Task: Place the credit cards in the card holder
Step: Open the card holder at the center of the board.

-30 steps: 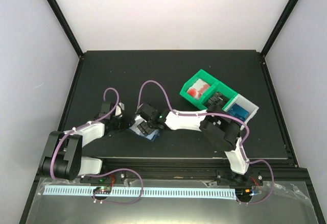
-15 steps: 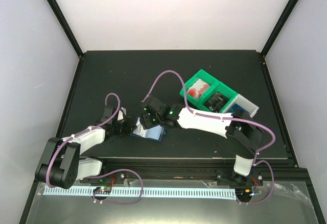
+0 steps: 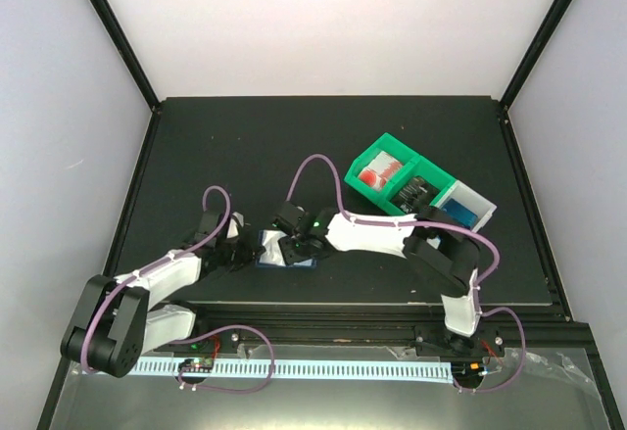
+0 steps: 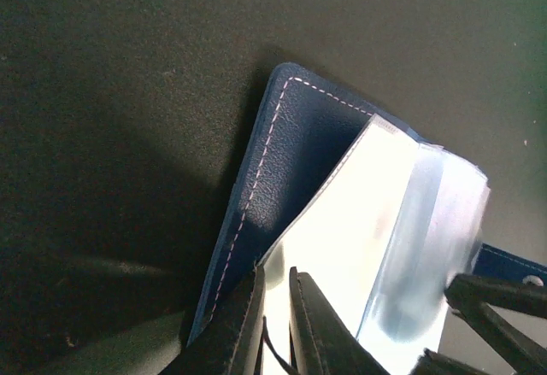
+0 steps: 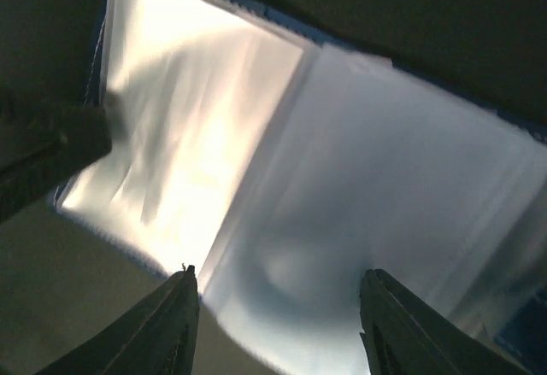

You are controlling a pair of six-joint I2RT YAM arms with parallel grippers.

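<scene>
Navy-blue card holder (image 3: 286, 254) lies open on the black tabletop (image 3: 294, 146), directly between the two sets of jaws. The left jaws are almost together, their black fingers (image 4: 242, 328) clamped on the edge of a clear plastic pocket (image 4: 342, 221) of the holder, with the stitched navy cover just beside them. The right jaws stand apart, fingers (image 5: 171, 324) over the glossy clear pockets and gripping nothing; whether they touch the plastic cannot be told. Well away on the far side of the right jaws sit a green bin (image 3: 392, 173) and a white bin (image 3: 475, 205) holding something blue.
</scene>
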